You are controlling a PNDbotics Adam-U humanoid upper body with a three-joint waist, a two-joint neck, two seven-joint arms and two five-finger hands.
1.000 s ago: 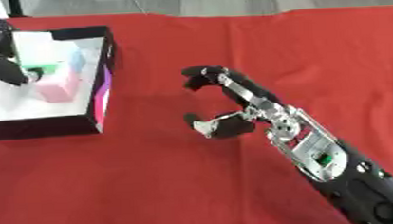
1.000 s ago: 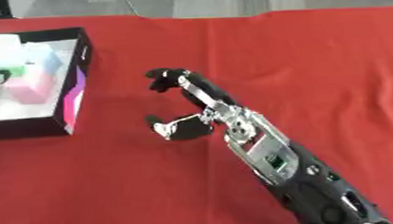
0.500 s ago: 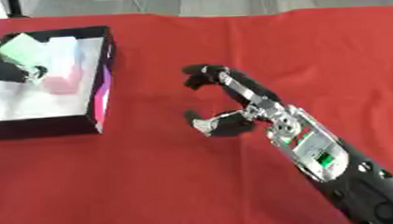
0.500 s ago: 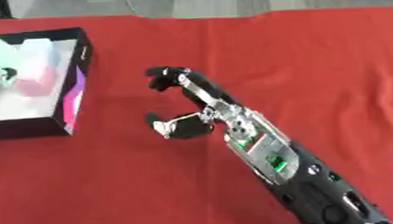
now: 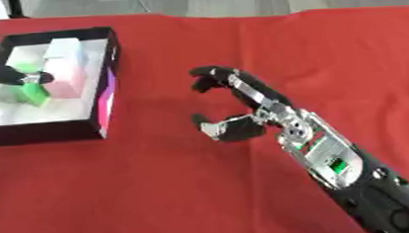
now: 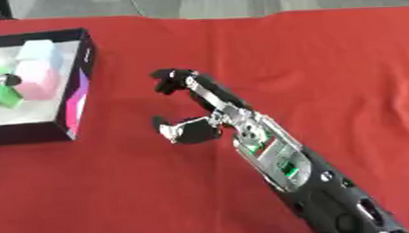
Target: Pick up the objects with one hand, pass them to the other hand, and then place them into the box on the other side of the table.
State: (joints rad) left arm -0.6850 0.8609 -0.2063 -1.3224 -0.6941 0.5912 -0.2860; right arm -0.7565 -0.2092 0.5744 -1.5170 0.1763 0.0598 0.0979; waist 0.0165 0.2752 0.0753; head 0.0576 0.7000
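A black-walled box with a white floor stands at the table's left. Inside it lie a pink block, a pale block behind it and a green block to their left. My left hand reaches in from the left edge and lies on the green block; most of the hand is out of view. My right hand hovers over the red cloth at the centre, to the right of the box. Its fingers are relaxed in a wide curve and nothing is between them.
A red cloth covers the table. My right forearm runs from the hand to the lower right corner. Grey floor shows beyond the far edge.
My left hand has reached farther into the box, and the green block now sits lower, beside the pink one. The right hand has stayed in place.
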